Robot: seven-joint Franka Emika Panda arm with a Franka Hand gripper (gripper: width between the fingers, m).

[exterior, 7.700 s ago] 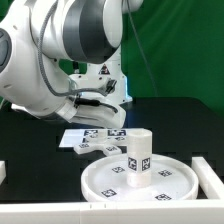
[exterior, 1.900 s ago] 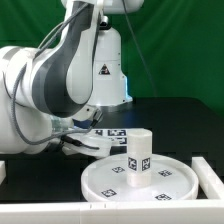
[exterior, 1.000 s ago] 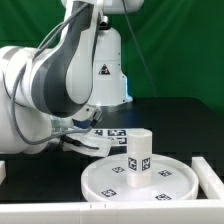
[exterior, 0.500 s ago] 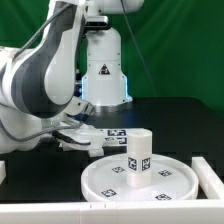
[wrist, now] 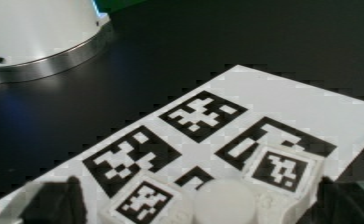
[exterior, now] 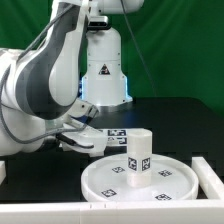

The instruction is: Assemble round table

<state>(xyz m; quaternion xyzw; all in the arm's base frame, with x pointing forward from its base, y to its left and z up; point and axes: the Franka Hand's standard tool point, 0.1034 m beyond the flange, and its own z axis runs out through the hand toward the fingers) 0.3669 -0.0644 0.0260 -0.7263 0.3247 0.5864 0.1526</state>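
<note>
Exterior view: bright, even light from overhead, low-res. White disc (exterior: 110,182) and cylinder (exterior: 138,158) are nearly blown out, but their tags are still readable. Black table (exterior: 185,125) swallows detail, with only a faint sheen. Arm (exterior: 45,90) sits close to the camera, soft, shaded on its underside. Bluish glow on robot base (exterior: 105,92). Wrist view: dimmer and grainy. Marker board (wrist: 250,95) tags are fairly sharp. White piece (wrist: 232,203) nearest the lens is slightly soft. Robot base looks washed out here, with a dull reflection on the table beside it.
</note>
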